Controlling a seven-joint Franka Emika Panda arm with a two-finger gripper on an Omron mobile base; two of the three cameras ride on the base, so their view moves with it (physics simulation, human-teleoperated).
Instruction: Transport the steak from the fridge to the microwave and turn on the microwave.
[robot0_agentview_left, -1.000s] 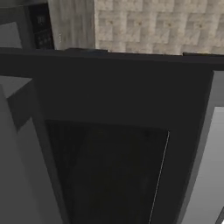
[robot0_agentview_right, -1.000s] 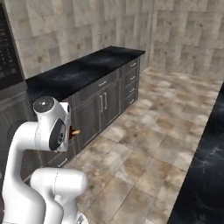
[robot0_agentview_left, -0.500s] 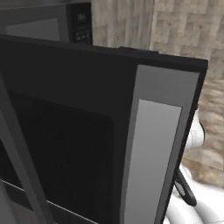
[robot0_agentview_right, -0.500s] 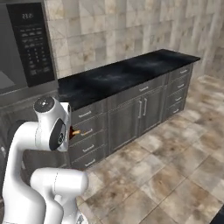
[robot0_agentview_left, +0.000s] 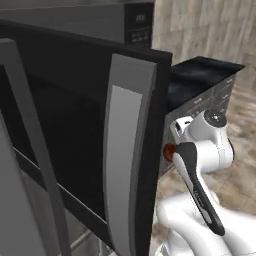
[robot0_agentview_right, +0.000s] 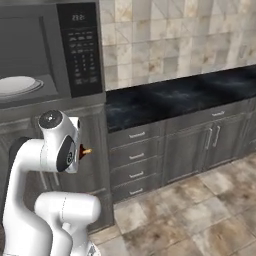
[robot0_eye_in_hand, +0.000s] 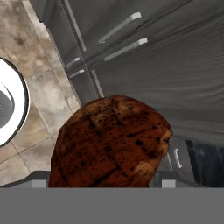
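one steak (robot0_eye_in_hand: 109, 142) between jaws

A black, marbled countertop (robot0_agentview_right: 170, 97) runs along the tiled wall, right of the microwave (robot0_agentview_right: 45, 50). A white turntable plate (robot0_agentview_right: 17, 85) lies inside the microwave.

From my station the rendered light looks flat and even, with no clear source and hardly any cast shadows. The glossy black stone countertop (robot0_agentview_right: 175, 97) carries pale, smeared reflections. The dark glass microwave door (robot0_agentview_left: 85, 140) fills the near left, dim and soft-edged. The hand camera's charred reddish-brown steak (robot0_eye_in_hand: 109, 142) looks slightly blurred.
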